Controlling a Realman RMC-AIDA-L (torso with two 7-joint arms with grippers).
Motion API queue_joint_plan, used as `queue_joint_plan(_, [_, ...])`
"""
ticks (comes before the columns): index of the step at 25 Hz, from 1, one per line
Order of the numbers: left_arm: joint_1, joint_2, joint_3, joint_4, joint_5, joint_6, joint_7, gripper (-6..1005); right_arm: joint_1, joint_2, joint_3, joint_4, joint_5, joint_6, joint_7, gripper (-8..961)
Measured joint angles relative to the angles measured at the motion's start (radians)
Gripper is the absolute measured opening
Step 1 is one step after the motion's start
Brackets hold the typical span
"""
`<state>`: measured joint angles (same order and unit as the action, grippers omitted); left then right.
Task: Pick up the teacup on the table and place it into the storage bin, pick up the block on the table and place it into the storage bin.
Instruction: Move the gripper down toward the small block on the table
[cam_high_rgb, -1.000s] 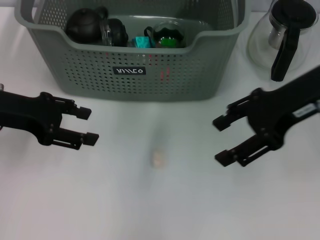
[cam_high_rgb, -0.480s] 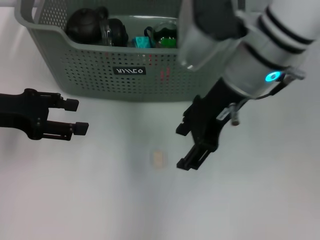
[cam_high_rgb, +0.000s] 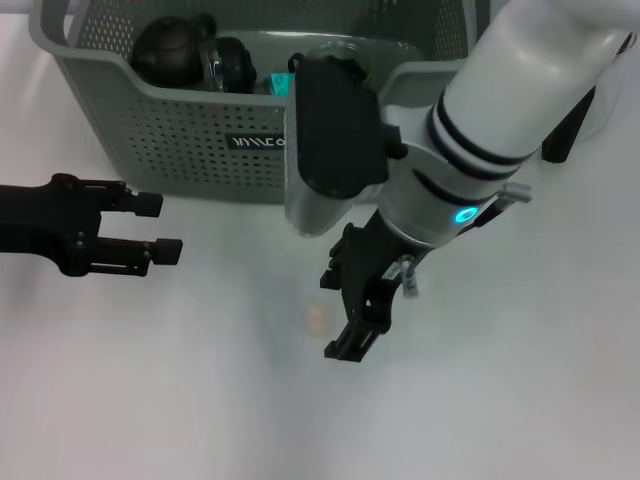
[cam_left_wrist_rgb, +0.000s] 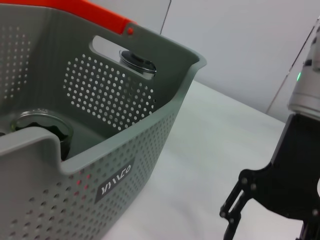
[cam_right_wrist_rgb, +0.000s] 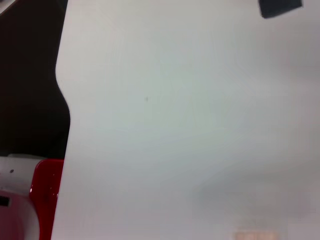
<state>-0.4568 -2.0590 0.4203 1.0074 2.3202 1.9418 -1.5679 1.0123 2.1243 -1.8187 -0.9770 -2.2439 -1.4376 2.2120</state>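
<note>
Reaching down with its jaws apart and empty, the right gripper (cam_high_rgb: 340, 315) hangs just right of the small pale block (cam_high_rgb: 316, 318) — lined up, I judge, to close on it. The block lies on the table (cam_high_rgb: 150, 400), near of the bin (cam_high_rgb: 410, 150). Dark cups already sit inside the bin. Far left, the left gripper (cam_high_rgb: 160, 228) waits open and empty, out of the way.
</note>
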Motion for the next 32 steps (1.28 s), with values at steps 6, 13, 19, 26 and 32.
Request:
queue_joint_plan(6, [0.008, 0.003, -0.026, -0.01, -0.002, -0.003, 0.022, 750, -0.001, -0.001, -0.068, 0.015, 0.007, 0.077, 0.006, 795])
queue_joint_plan(13, [0.048, 0.007, -0.027, -0.033, -0.005, -0.001, 0.085, 750, -0.002, -0.001, -0.089, 0.03, 0.019, 0.117, 0.013, 781])
queue_joint_plan(19, [0.06, 0.01, -0.029, -0.055, -0.011, -0.008, 0.096, 750, -0.002, 0.0, -0.126, 0.035, 0.025, 0.152, 0.018, 769])
queue_joint_plan(26, [0.054, 0.003, -0.029, -0.061, -0.011, -0.009, 0.096, 750, -0.012, 0.0, -0.194, 0.042, 0.035, 0.241, 0.019, 755])
queue_joint_plan(32, [0.047, 0.002, -0.029, -0.078, -0.016, -0.012, 0.097, 750, -0.021, 0.0, -0.205, 0.062, 0.037, 0.263, 0.015, 744])
